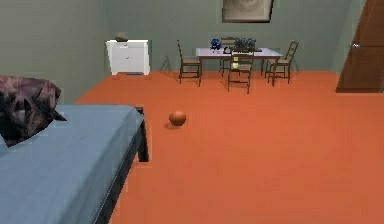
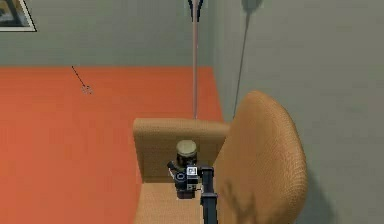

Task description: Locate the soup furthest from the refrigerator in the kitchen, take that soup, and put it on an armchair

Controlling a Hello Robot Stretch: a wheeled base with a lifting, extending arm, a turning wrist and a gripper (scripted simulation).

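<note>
A small dark can (image 2: 186,151) is showing at the arm side view's lower middle, against the seat of the armchair (image 2: 265,150) — the gripper (image 2: 178,172) is reaching just beneath it, and I cannot tell whether it is holding anything. Ahead, a ball (image 1: 177,118) is lying mid-frame on the floor (image 1: 250,150).

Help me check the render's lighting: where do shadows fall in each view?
Forward view: even light, a faint shadow under the ball on the orange floor. Arm side view: the thin pole throws a grey streak on the wall to its right; no glare.
</note>
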